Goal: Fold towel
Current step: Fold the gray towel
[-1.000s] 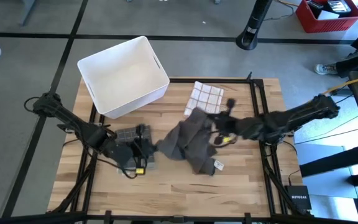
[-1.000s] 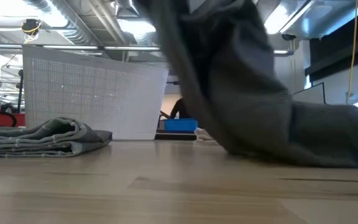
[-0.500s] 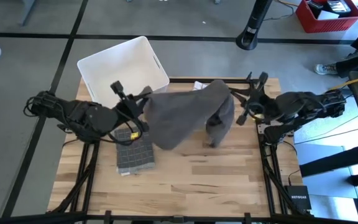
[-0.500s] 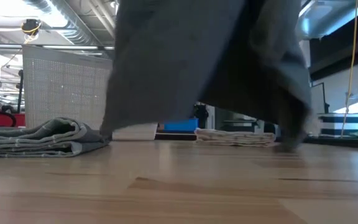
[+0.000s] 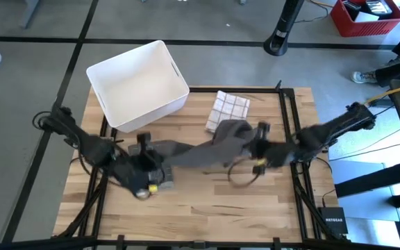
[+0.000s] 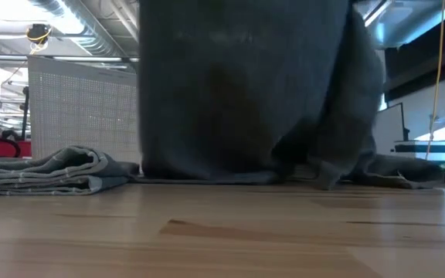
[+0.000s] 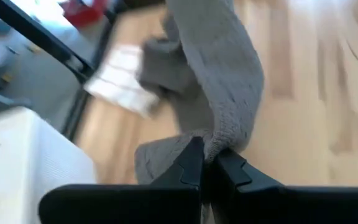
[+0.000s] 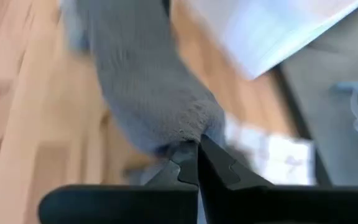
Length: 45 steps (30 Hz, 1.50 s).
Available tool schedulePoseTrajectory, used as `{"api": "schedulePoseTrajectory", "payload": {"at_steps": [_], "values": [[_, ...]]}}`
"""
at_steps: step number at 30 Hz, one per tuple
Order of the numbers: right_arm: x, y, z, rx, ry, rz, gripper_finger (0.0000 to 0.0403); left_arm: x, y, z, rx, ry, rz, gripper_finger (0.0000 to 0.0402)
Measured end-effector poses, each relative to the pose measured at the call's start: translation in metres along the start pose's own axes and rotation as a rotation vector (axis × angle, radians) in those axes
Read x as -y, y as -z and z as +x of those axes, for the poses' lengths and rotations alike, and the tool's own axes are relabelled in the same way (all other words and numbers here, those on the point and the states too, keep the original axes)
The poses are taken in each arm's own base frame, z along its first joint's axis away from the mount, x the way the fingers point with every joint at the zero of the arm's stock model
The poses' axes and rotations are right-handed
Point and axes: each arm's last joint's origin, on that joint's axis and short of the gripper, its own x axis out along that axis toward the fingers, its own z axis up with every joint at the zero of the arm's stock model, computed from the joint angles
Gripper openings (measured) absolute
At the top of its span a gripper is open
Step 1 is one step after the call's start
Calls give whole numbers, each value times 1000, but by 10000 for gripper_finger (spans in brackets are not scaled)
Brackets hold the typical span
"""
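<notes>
We are watching both arms working high over the middle of the desk, with a grey towel stretched between them. The left gripper is sitting toward the desk's left edge, its fingers pressed together and pinching one end of the towel, as its wrist view shows the cloth rising straight out of the closed tips. The right gripper is hanging toward the right edge, likewise clamped tight on the other end, the fabric bunching right at its tips. In the low view the towel is draping down like a curtain, its lower hem touching the wood. Under the left gripper, near the left edge, a folded grey cloth is lying flat. Farther back, a folded checked cloth is resting near the far edge, and a white bin is standing at the far left corner.
</notes>
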Motion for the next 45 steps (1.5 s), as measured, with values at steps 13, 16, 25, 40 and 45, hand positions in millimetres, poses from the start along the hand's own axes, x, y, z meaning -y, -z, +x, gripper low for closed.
{"api": "schedulePoseTrajectory", "payload": {"at_steps": [13,16,25,40,45], "values": [[-119,85,76,-234,-150,35,4,138,55,68,-267,-26,132,4],[-139,95,87,-267,-199,29,14,161,74,90,-335,-55,176,7],[-153,109,111,-379,-234,80,76,184,104,133,-620,-6,136,52],[-140,67,102,-420,-249,-31,195,159,52,97,-330,161,-62,158],[-144,73,112,-188,-115,-10,193,168,69,118,-436,258,-60,159]]}}
